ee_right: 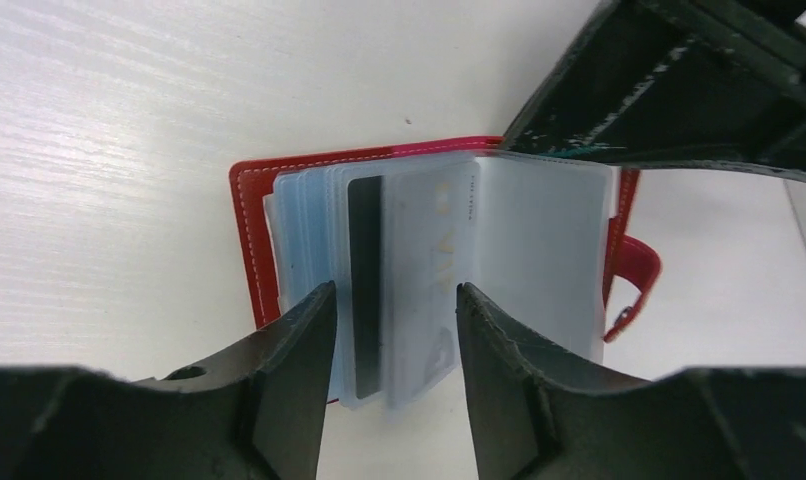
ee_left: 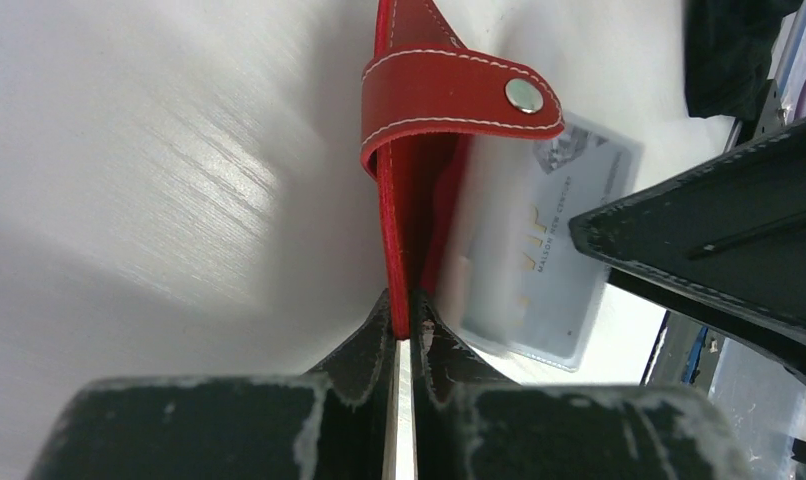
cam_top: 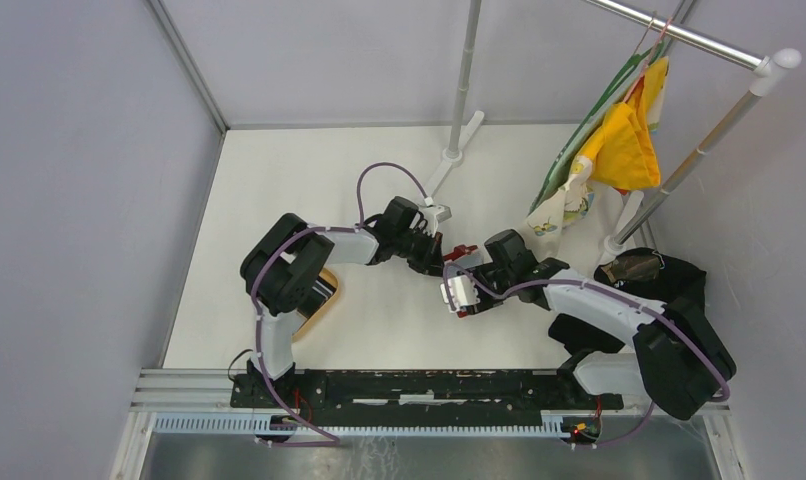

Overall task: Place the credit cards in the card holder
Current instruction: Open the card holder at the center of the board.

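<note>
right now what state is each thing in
card holder: open, sleeves fanned
snap tab: unfastened
credit card: among the sleeves, how far in unclear
left gripper: shut on the card holder's red cover
right gripper: open, jaws either side of the credit card

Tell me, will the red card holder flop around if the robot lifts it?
Probably a bit. The card holder stands straight where the left tool pinches its red edge, so it seems fairly stiff. Its clear sleeves fan out loosely and would likely flap. The snap tab curls over freely and may swing.
</note>
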Tool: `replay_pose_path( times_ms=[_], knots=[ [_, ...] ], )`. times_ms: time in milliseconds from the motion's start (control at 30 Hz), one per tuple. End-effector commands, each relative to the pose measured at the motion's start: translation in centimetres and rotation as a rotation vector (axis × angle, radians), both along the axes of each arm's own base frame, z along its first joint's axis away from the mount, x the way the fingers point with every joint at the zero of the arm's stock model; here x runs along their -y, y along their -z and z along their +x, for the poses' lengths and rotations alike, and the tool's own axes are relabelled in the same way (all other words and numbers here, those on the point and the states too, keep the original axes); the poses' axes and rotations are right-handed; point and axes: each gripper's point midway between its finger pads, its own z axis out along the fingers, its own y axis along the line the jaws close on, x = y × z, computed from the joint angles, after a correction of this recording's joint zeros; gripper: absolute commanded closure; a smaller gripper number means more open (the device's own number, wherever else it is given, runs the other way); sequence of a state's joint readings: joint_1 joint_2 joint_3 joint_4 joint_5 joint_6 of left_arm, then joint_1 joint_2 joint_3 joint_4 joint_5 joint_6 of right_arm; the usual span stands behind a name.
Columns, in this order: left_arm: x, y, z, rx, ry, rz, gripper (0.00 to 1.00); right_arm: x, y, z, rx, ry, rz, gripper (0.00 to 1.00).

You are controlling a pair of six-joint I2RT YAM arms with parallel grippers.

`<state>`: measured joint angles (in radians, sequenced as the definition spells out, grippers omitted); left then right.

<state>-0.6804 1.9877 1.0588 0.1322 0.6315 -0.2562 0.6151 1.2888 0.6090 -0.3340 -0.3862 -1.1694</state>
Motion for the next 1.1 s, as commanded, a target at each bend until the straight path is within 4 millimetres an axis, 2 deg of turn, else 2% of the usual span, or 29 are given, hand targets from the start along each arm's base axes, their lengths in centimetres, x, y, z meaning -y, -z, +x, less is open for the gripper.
replay_pose_path(
  times_ms=[0, 400, 867, 1000, 1067],
  knots=[
    [-1.4, 3.5, -2.1, -0.091, 0.021, 0.105, 0.93, -1.3, -3.6, 2.6, 0.149, 0.044, 0.104, 0.51],
    [-1.3, 3.6, -2.2, -0.098, 0.031, 0.105, 0.93, -1.2, -4.6, 3.9, 0.192, 0.135, 0.139, 0.59],
    [-1.2, 3.6, -2.3, -0.101, 0.037, 0.103, 0.93, -0.9, -3.1, 4.2, 0.145, 0.176, 0.105, 0.49],
    [-1.3, 3.4, -2.1, -0.096, 0.031, 0.1, 0.88, -0.8, -2.7, 4.4, 0.134, 0.2, 0.094, 0.49],
    [-1.4, 3.2, -2.0, -0.087, 0.017, 0.1, 0.81, -0.7, -2.5, 4.6, 0.13, 0.212, 0.088, 0.49]
  ],
)
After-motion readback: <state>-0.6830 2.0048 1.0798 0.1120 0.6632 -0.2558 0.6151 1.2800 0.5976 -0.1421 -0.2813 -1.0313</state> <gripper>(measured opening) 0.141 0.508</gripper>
